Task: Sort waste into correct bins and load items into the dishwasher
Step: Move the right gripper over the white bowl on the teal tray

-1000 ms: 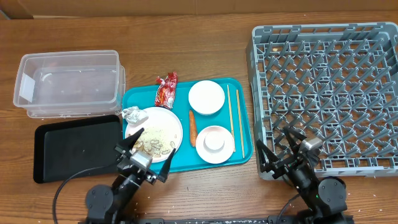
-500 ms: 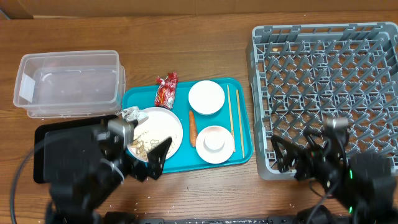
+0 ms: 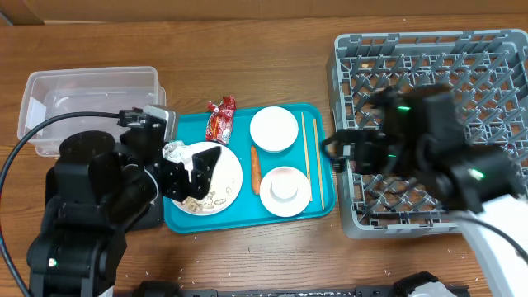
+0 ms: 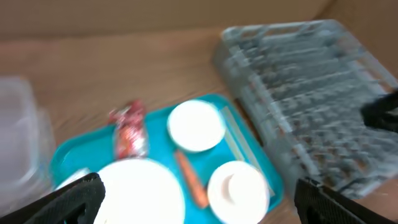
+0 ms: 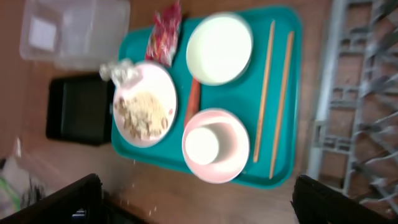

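A teal tray (image 3: 318, 115) holds a plate with food scraps (image 3: 221, 180), a foil ball (image 3: 175, 151), a red wrapper (image 3: 220, 120), a carrot (image 3: 256, 167), an empty white bowl (image 3: 274, 129), a pink bowl with a cup in it (image 3: 285, 190) and two chopsticks (image 3: 307, 157). My left gripper (image 3: 186, 169) hovers open and empty above the plate's left side; its wrist view (image 4: 199, 208) is blurred. My right gripper (image 3: 340, 151) hovers open and empty high over the tray's right edge, and the whole tray (image 5: 292, 93) shows in its wrist view.
A grey dish rack (image 3: 495, 74) stands at the right. A clear plastic bin (image 3: 91, 103) stands at the back left. A black tray (image 5: 78, 118) lies in front of the bin, mostly hidden under my left arm in the overhead view.
Both arms have risen from the table's front edge and swung inward. The left one is now above the plate, the right one between tray and rack. No object has moved.
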